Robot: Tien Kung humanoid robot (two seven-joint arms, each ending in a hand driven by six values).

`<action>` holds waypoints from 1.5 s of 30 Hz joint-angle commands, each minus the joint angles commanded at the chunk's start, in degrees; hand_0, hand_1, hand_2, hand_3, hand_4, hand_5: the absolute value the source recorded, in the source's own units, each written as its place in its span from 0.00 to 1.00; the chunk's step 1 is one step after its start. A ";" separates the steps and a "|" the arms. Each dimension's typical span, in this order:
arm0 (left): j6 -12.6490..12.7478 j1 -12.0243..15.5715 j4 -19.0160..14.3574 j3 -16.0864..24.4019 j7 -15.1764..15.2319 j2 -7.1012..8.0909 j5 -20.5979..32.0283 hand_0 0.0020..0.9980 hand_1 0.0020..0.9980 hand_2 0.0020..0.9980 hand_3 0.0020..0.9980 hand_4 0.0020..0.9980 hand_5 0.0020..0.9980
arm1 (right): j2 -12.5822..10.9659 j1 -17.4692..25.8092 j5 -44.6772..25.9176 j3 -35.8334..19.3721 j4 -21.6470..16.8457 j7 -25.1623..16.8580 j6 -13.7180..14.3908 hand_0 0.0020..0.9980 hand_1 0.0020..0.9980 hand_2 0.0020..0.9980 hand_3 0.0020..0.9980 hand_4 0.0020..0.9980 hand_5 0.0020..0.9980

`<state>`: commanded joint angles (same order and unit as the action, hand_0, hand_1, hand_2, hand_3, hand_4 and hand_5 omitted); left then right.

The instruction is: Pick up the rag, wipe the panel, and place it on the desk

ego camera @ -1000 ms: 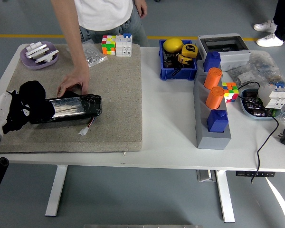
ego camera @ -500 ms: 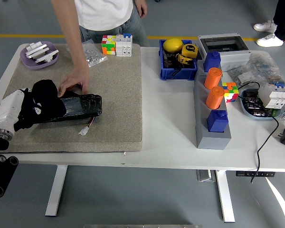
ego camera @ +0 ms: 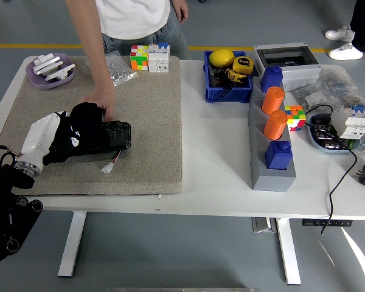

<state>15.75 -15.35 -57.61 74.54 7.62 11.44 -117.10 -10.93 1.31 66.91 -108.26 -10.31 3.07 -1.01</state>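
Clearly the wipe is under way: the rag (ego camera: 79,134) is off the worktop (ego camera: 219,170) and pressed on the panel (ego camera: 106,135), so the pick-up looks done, while finishing the wipe and setting the rag down on the worktop are left.

The left robot hand (ego camera: 70,139) comes in from about 8 o'clock, its white forearm slanting up toward the panel. The black rag is bunched over and around the hand, so the fingers are hidden; judging by how the cloth rides with it, the hand seems to be closed on the rag, but how tightly I cannot tell. Rag and hand cover the panel's 9 o'clock end; the bare, glossy part of the panel shows just toward 3 o'clock of the rag. That uncovered stretch is probably what remains to be wiped.

The panel lies on the beige mat (ego camera: 146,109), long side running roughly 9 to 3 o'clock, with a small white connector (ego camera: 108,168) trailing at its 6 o'clock side. A person's hand (ego camera: 102,97) rests at the panel's 12 o'clock edge, touching or just beside the rag, apparently steadying it. The right arm is out of view.
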 joint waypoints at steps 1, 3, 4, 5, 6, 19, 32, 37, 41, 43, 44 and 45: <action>-0.08 -0.09 -0.17 -0.47 -0.12 -0.06 -0.03 0.26 0.20 0.56 0.39 0.00 0.00 | -0.02 -0.01 -0.09 0.09 0.00 -0.01 0.00 0.77 0.63 0.68 0.61 1.00 0.56; -0.12 -0.34 -0.52 -1.62 -0.23 -0.15 0.11 0.26 0.20 0.56 0.39 0.00 0.00 | -0.02 -0.01 -0.11 0.08 0.00 0.04 0.01 0.77 0.63 0.68 0.61 1.00 0.56; -0.23 -0.43 -0.79 -2.02 -0.43 -0.22 -0.12 0.26 0.20 0.56 0.39 0.00 0.00 | -0.03 -0.01 -0.25 0.20 0.00 0.09 0.01 0.77 0.63 0.68 0.61 1.00 0.56; -0.23 -0.50 -1.06 -2.38 -0.45 -0.28 -0.14 0.26 0.20 0.56 0.39 0.00 0.00 | -0.04 -0.02 -0.29 0.27 0.00 0.13 0.01 0.77 0.63 0.68 0.61 1.00 0.56; -0.18 -0.63 -1.24 -2.85 -0.43 -0.35 0.08 0.26 0.20 0.56 0.39 0.00 0.00 | -0.06 0.01 -0.33 0.29 0.00 0.11 0.00 0.77 0.63 0.68 0.61 1.00 0.56; -0.50 -1.80 -3.03 -9.94 -1.19 -0.84 1.09 0.26 0.20 0.56 0.39 0.00 0.00 | -0.08 -0.05 -0.19 0.14 0.00 0.07 -0.09 0.77 0.63 0.68 0.61 1.00 0.56; -0.33 -1.92 -4.05 -10.80 -1.54 -0.89 1.57 0.26 0.20 0.56 0.39 0.00 0.00 | 0.00 -0.01 -0.47 0.28 0.00 0.25 0.00 0.77 0.63 0.68 0.61 1.00 0.56; -0.30 -1.70 -2.82 -9.62 -1.18 -0.86 1.38 0.26 0.20 0.56 0.39 0.00 0.00 | -0.02 -0.01 -0.41 0.27 0.00 0.14 -0.08 0.77 0.63 0.68 0.61 1.00 0.56; -0.34 -1.30 -2.33 -8.43 -1.14 -0.48 0.61 0.26 0.20 0.56 0.39 0.00 0.00 | -0.05 0.01 -0.44 0.47 0.00 0.15 -0.11 0.77 0.63 0.68 0.61 1.00 0.57; -0.36 -1.21 -2.17 -7.81 -1.15 -0.28 0.59 0.26 0.20 0.56 0.39 0.00 0.00 | -0.05 0.01 -0.51 0.59 0.00 0.16 -0.15 0.77 0.63 0.68 0.61 1.00 0.57; -0.40 -1.19 -2.08 -7.56 -1.19 -0.23 0.55 0.26 0.20 0.56 0.39 0.00 0.00 | -0.04 0.03 -0.54 0.56 0.00 0.12 -0.17 0.77 0.63 0.68 0.61 1.00 0.56; -0.41 -1.14 -1.91 -7.09 -1.19 -0.16 0.48 0.26 0.20 0.56 0.39 0.00 0.00 | -0.02 0.01 -0.43 0.49 0.00 0.14 -0.19 0.77 0.63 0.68 0.61 1.00 0.56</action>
<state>15.33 -16.48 -59.51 67.44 6.43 11.29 -116.62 -10.95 1.32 66.48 -107.77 -10.31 3.21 -1.21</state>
